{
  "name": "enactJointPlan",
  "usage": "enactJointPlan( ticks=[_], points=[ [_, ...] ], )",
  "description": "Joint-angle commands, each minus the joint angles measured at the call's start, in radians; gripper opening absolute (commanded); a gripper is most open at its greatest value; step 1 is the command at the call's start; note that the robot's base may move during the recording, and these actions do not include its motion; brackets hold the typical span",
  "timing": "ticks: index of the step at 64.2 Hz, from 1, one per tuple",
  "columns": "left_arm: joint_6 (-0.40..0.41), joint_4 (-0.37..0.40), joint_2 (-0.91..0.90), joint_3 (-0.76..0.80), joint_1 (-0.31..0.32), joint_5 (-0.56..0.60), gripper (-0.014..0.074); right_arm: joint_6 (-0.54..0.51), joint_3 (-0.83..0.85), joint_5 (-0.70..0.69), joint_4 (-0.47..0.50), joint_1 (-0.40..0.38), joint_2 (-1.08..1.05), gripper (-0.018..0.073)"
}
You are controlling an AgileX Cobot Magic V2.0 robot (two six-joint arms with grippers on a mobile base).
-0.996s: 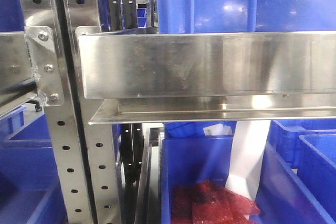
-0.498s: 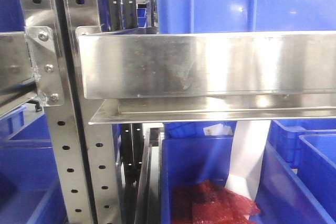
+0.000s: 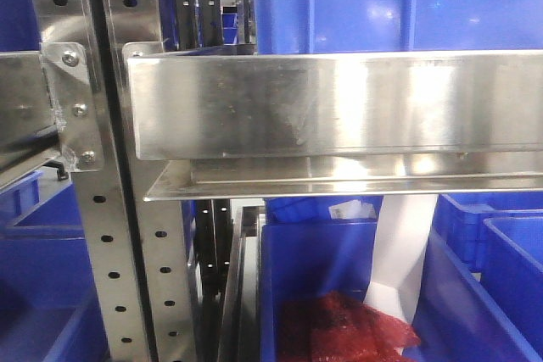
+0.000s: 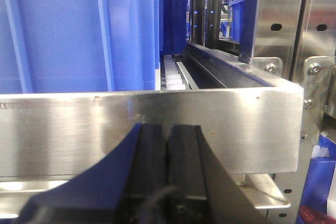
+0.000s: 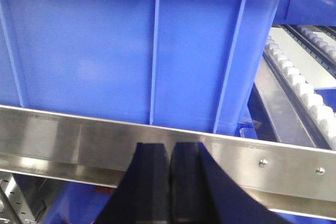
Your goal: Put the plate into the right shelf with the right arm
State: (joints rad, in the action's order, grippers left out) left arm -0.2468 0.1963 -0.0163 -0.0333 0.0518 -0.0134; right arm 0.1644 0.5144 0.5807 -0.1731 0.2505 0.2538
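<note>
The plate is out of view in every frame. The right shelf (image 3: 339,108) fills the front view as a brushed steel ledge on perforated uprights (image 3: 106,235). In the left wrist view my left gripper (image 4: 168,129) is shut with nothing between its black pads, close in front of a steel ledge (image 4: 79,129). Seen from the right wrist, my right gripper (image 5: 169,148) is also shut and empty, just before another steel ledge (image 5: 63,135) that carries a large blue bin (image 5: 131,45).
Blue bins (image 3: 356,6) stand above the ledge and below it. One lower bin (image 3: 314,260) holds a red bag (image 3: 339,328), with a white strip (image 3: 399,252) behind it. White roller tracks (image 5: 299,82) run along the shelf at the right.
Only the bright reflections on the steel ledge have shifted a little; nothing else has visibly moved.
</note>
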Motion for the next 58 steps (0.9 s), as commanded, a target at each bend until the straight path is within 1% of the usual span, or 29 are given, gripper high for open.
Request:
enactJointPlan(
  ticks=[1, 5, 8, 11, 13, 20, 25, 34, 44, 52, 55, 58],
  points=[
    [0.002, 0.002, -0.012, -0.008, 0.001, 0.089, -0.0047, -0.005, 0.015, -0.090, 0.002, -0.003, 0.010, 0.0050],
    [0.002, 0.002, -0.012, -0.008, 0.001, 0.089, -0.0047, -0.009, 0.000, -0.108, 0.006, -0.022, 0.010, 0.0050],
    [0.002, 0.002, -0.012, -0.008, 0.001, 0.089, -0.0047, -0.028, -0.015, -0.125, 0.026, -0.045, 0.010, 0.0050],
    [0.002, 0.002, -0.012, -0.008, 0.001, 0.089, -0.0047, -0.062, -0.040, -0.152, 0.064, -0.080, 0.008, 0.0050],
    [0.002, 0.002, -0.012, -0.008, 0.001, 0.089, -0.0047, -0.103, -0.058, -0.185, 0.096, -0.108, 0.009, 0.0050],
    [0.002, 0.002, -0.012, -0.008, 0.001, 0.089, -0.0047, -0.253, -0.147, -0.321, 0.251, -0.186, 0.008, 0.0050],
    [0.002, 0.002, -0.012, -0.008, 0.001, 0.089, -0.0047, -0.291, -0.215, -0.391, 0.300, -0.226, -0.016, 0.0050],
    [0.002, 0.002, -0.012, -0.008, 0.001, 0.089, -0.0047, -0.291, -0.335, -0.468, 0.288, -0.264, -0.133, 0.0050],
    [0.002, 0.002, -0.012, -0.008, 0.001, 0.089, -0.0047, -0.285, -0.463, -0.494, 0.265, -0.269, -0.278, 0.0050],
    [0.002, 0.002, -0.012, -0.008, 0.001, 0.089, -0.0047, -0.253, -0.539, -0.553, 0.256, -0.270, -0.274, 0.0050],
    [0.002, 0.002, -0.012, -0.008, 0.001, 0.089, -0.0047, -0.247, -0.537, -0.533, 0.252, -0.270, -0.277, 0.0050],
    [0.002, 0.002, -0.012, -0.008, 0.001, 0.089, -0.0047, -0.247, -0.537, -0.534, 0.225, -0.270, -0.277, 0.0050]
  ],
)
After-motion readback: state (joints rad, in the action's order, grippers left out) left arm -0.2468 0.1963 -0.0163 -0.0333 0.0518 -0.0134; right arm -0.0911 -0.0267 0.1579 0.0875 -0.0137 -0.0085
